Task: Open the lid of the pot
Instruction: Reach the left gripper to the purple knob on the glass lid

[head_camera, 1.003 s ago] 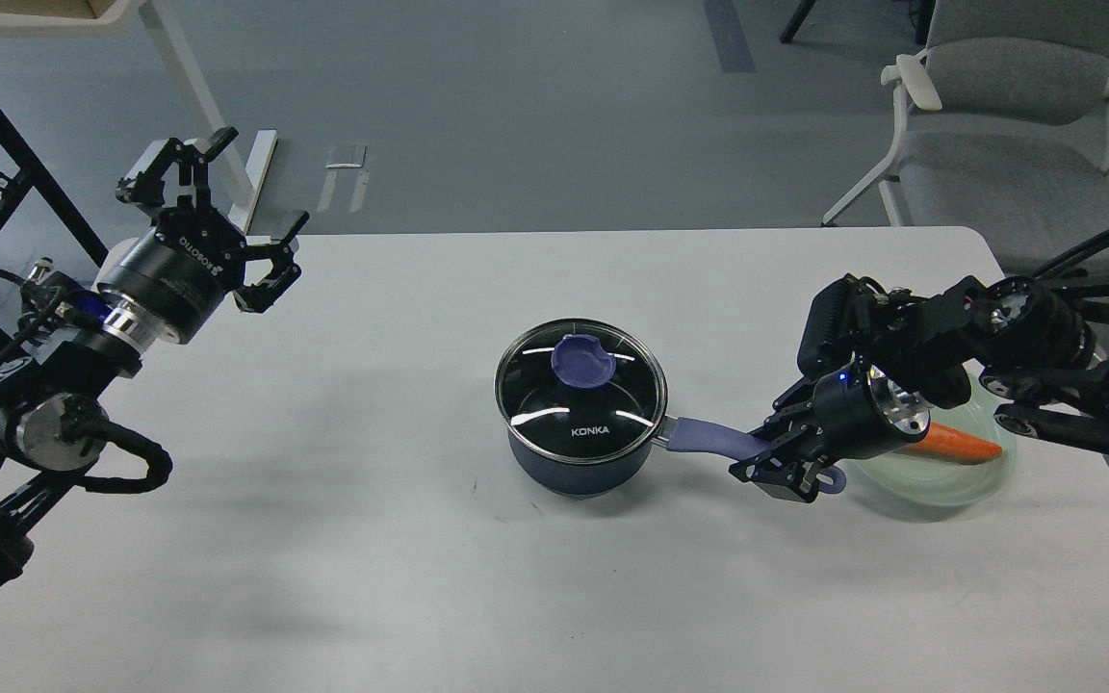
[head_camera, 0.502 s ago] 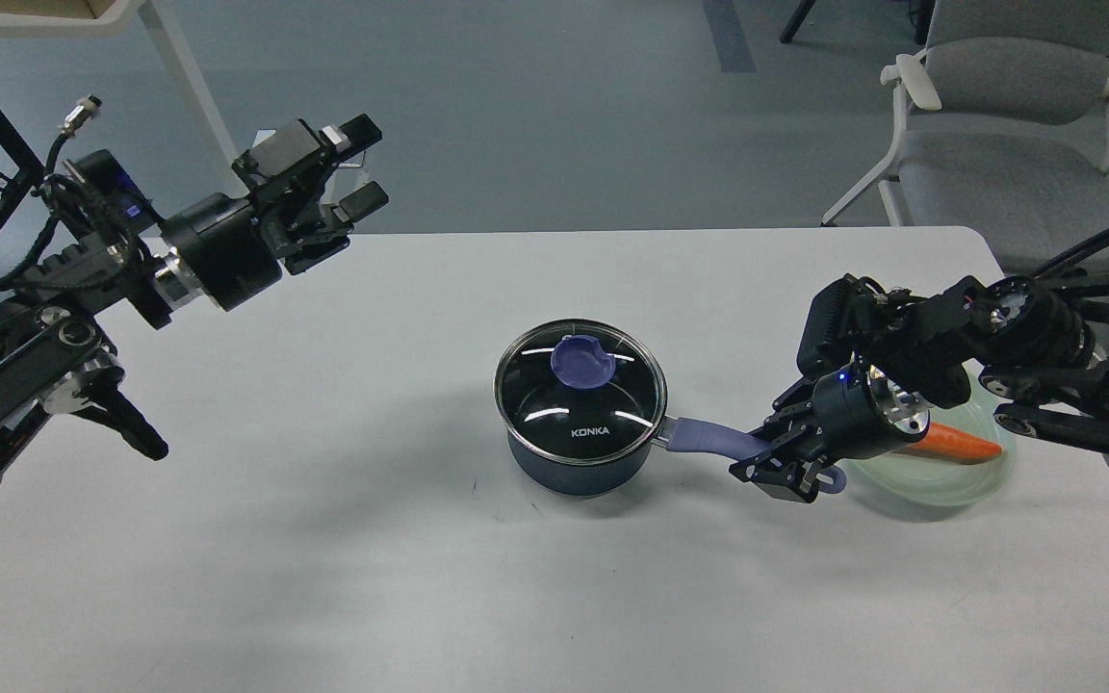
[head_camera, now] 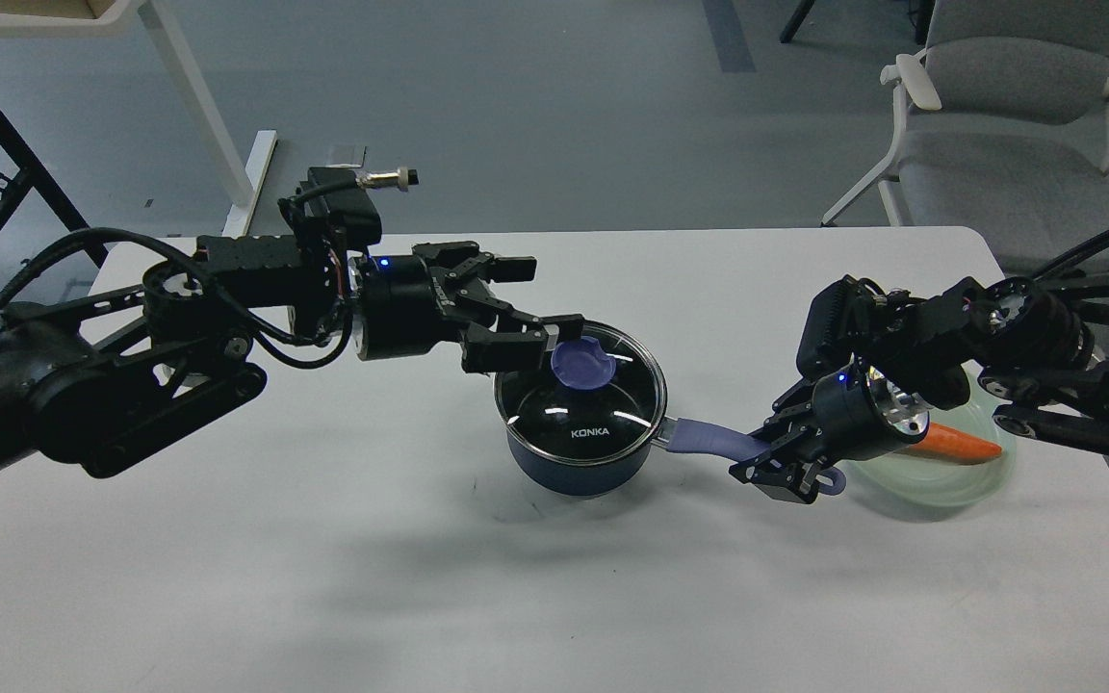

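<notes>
**Left arm stretched to the lid knob, right arm clamped on the pot handle**

The left arm comes in from the left edge of the white table (head_camera: 323, 539) and lies nearly level across it, reaching toward the middle. Its left gripper (head_camera: 528, 303) points to the right with its fingers spread apart: one fingertip (head_camera: 514, 269) sits toward the table's far edge, the other ends just beside the left side of the knob (head_camera: 584, 361). Whether that nearer finger touches the knob cannot be told. Nothing is held between the fingers.

The right arm enters from the right edge, folded at its joints, and angles down toward the near-left. The right gripper (head_camera: 774, 472) is closed around the far end of the pot's long purple-blue handle (head_camera: 709, 441), whose tip loop shows just past the fingers.

The pot (head_camera: 579, 462) stands upright near the middle of the table, a little nearer the right edge than the left. It is a small dark navy saucepan with its handle running to the right. The pot lid (head_camera: 612, 399) sits flat on it, covering the whole opening: clear glass in a metal rim, with the purple-blue knob at its centre and white "KONKA" lettering showing near the front. Through the glass the inside looks black; any contents cannot be made out.

Near the right edge, partly behind the right arm, a pale green plate (head_camera: 949, 486) lies on the table with an orange carrot (head_camera: 959, 445) resting on it.
</notes>
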`<action>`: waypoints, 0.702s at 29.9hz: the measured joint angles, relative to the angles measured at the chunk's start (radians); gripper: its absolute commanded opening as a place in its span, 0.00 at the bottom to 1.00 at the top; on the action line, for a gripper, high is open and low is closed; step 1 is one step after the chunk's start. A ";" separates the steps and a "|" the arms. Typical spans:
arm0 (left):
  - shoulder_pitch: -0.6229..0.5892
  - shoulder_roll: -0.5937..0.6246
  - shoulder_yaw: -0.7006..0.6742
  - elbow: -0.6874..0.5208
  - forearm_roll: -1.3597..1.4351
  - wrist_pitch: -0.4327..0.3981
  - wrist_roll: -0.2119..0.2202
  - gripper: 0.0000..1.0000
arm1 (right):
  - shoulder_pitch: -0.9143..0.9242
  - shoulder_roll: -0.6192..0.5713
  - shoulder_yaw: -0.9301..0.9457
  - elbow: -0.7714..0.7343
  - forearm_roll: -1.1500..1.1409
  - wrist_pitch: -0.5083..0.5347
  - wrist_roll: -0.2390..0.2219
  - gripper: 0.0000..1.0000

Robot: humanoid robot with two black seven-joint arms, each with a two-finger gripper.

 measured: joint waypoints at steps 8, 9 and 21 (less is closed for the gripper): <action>0.008 -0.077 0.020 0.104 0.124 0.044 0.000 0.99 | 0.000 -0.003 0.000 0.000 0.000 0.000 0.000 0.28; 0.011 -0.082 0.020 0.117 0.125 0.049 0.000 0.99 | 0.000 -0.004 0.000 0.000 0.000 0.000 0.000 0.28; 0.081 -0.110 0.021 0.188 0.143 0.087 0.001 0.99 | 0.000 -0.005 0.000 0.000 0.001 0.000 0.000 0.28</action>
